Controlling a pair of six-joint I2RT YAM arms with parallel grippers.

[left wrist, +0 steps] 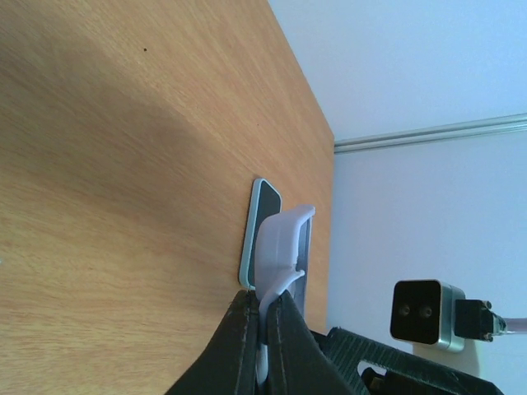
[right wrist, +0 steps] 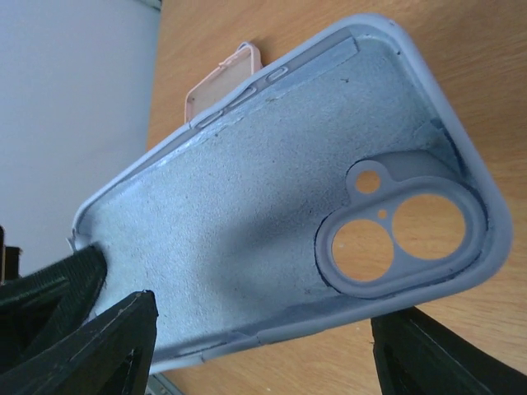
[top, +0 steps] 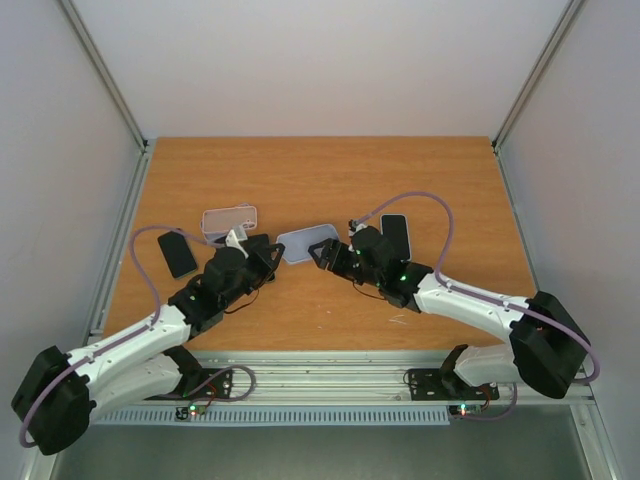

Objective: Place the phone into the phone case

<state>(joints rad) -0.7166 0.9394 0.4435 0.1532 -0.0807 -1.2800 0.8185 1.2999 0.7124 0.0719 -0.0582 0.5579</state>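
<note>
The lavender phone case (top: 306, 243) is at mid-table, tilted, open side up. My left gripper (top: 272, 250) is shut on its left edge; in the left wrist view the gripper (left wrist: 263, 300) pinches the case rim (left wrist: 282, 239). My right gripper (top: 326, 255) is open at the case's right end. In the right wrist view its fingers (right wrist: 107, 346) stand wide apart along the near rim of the case (right wrist: 247, 197), not touching it. A black phone with a teal edge (top: 395, 234) lies flat beside the right arm and also shows in the left wrist view (left wrist: 265, 216).
A second black phone (top: 177, 254) lies at the left. A clear pinkish case (top: 230, 220) lies behind the left gripper and also shows in the right wrist view (right wrist: 222, 78). Purple cables loop over both arms. Metal frame rails border the table.
</note>
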